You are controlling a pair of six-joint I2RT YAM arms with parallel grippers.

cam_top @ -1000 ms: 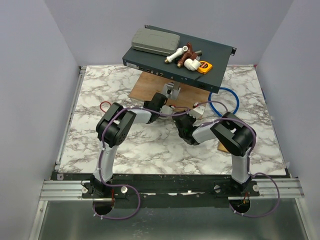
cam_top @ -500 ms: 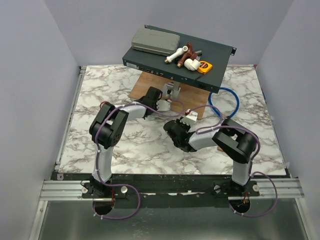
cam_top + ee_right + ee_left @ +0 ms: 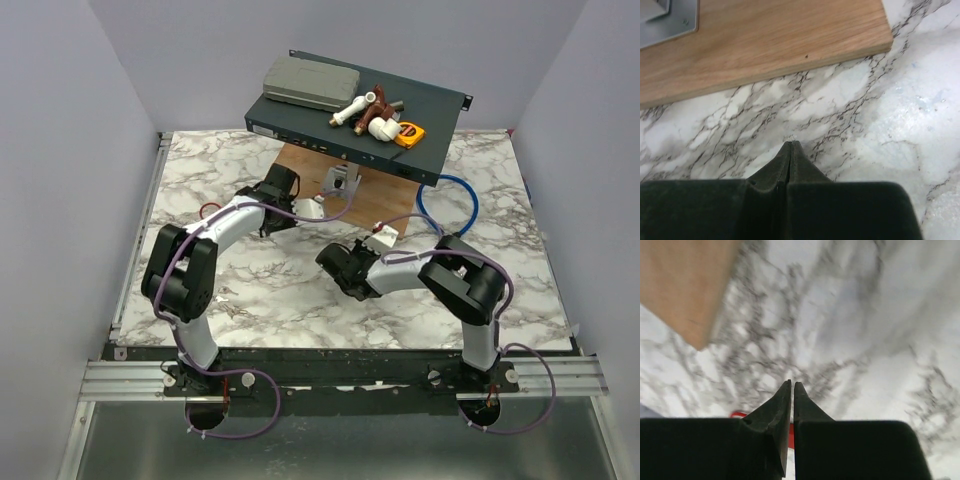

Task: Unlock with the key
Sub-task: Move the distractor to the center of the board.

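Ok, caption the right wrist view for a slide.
Right gripper, shut and empty, above the marble table, facing a wooden board bearing a grey metal plate.

The table (image 3: pixel 200 165) has a white marble top with dark veins. A wooden board (image 3: pixel 385 192) lies flat on it at the far middle, turned a little against the table edges. A blue cable (image 3: pixel 462 182) makes a loop on the marble just right of the board. A thin red wire (image 3: pixel 206 210) lies on the left part, apart from the board
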